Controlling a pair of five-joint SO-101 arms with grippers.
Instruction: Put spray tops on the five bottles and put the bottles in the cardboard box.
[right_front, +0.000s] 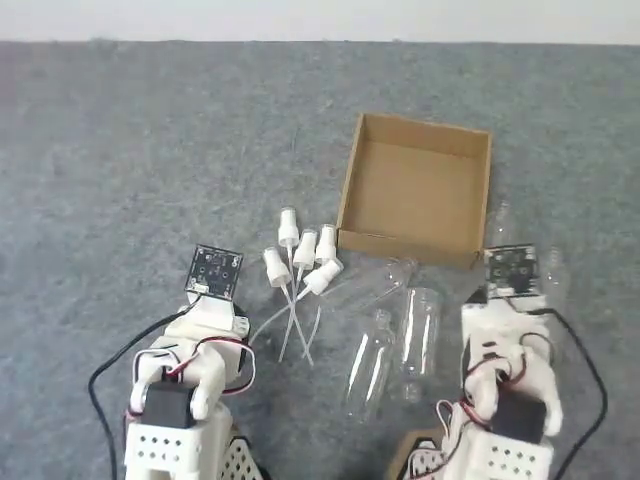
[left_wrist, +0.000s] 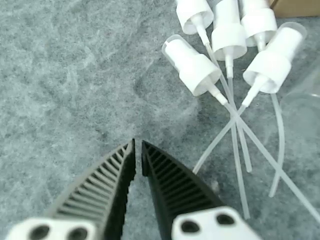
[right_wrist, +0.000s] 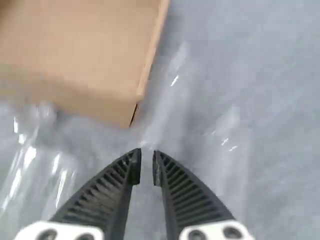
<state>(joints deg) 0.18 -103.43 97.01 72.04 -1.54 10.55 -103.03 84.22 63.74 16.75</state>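
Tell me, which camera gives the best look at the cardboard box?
The high view: it shows the whole cardboard box from above, with four walls and bare floor. The right wrist view catches one corner and a side wall; the left wrist view catches a thin brown sliver.

Low over the grey worktop: right hand, black ribbed fingers almost touching. Cardboard box corner lies just beyond the tips. Blurred clear bottles lie against its near wall and past the corner.
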